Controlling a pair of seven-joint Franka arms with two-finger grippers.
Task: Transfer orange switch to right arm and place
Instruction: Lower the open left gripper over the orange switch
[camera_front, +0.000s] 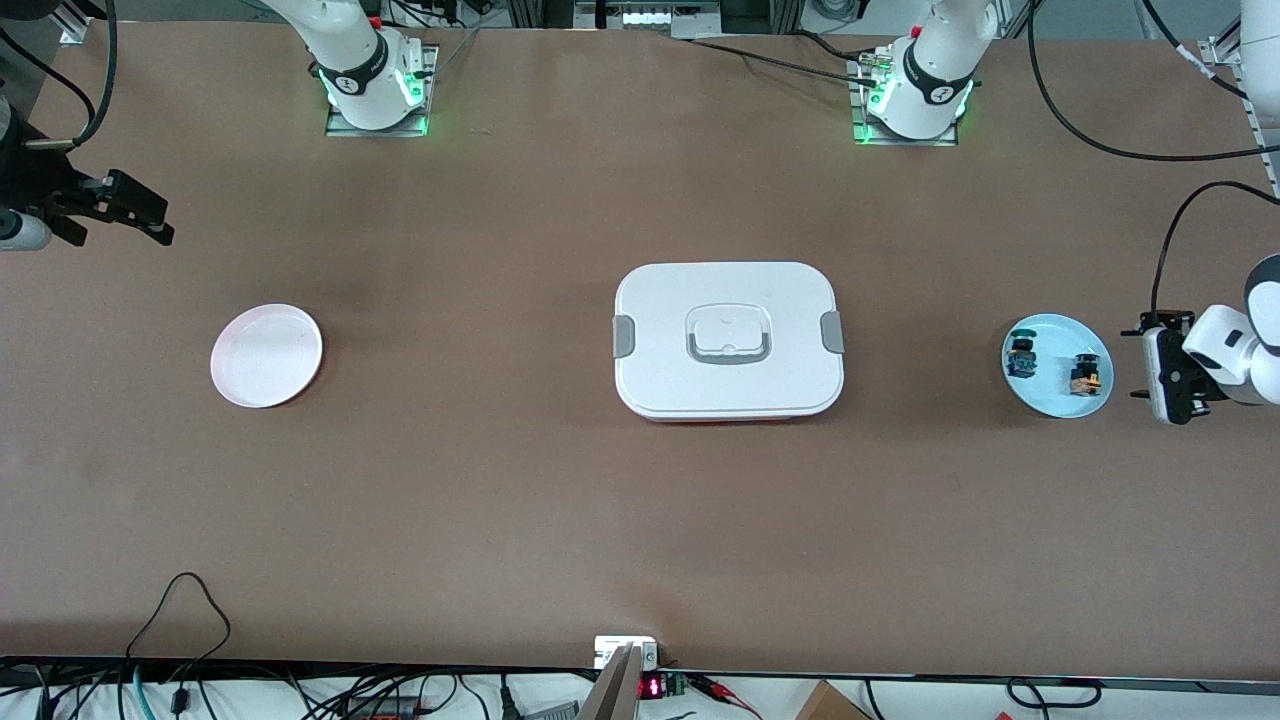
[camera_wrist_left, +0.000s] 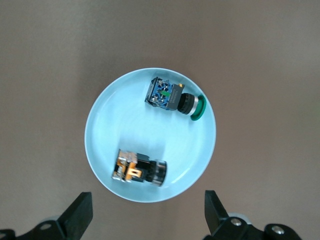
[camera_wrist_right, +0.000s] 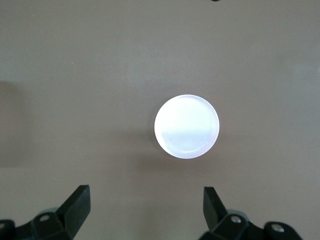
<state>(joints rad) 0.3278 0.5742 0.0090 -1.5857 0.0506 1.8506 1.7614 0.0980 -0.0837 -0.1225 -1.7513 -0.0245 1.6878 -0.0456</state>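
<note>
Left wrist view: orange switch (camera_wrist_left: 139, 169) lies on side in light blue plate (camera_wrist_left: 105, 110) at counter edge by left arm. Left hand (camera_wrist_left: 147, 215) spread wide, empty, above plate. Right hand (camera_wrist_right: 146, 214) also spread, waits over white plate (camera_wrist_right: 186, 126). Switch looks light, rigid, rounded; better grip flat orange block.

A robotics lab, most likely. Two white arms (camera_front: 350, 60) (camera_front: 935, 70) are bolted to metal base plates (camera_front: 378, 128) with green lights, on a wide brown table (camera_front: 560, 480). Black cables (camera_front: 1130, 150) trail across it. Along the near edge sit more wires (camera_front: 180, 690) and a small red digital readout (camera_front: 651, 687). Aluminium framing (camera_front: 70, 20) shows at one corner.
</note>
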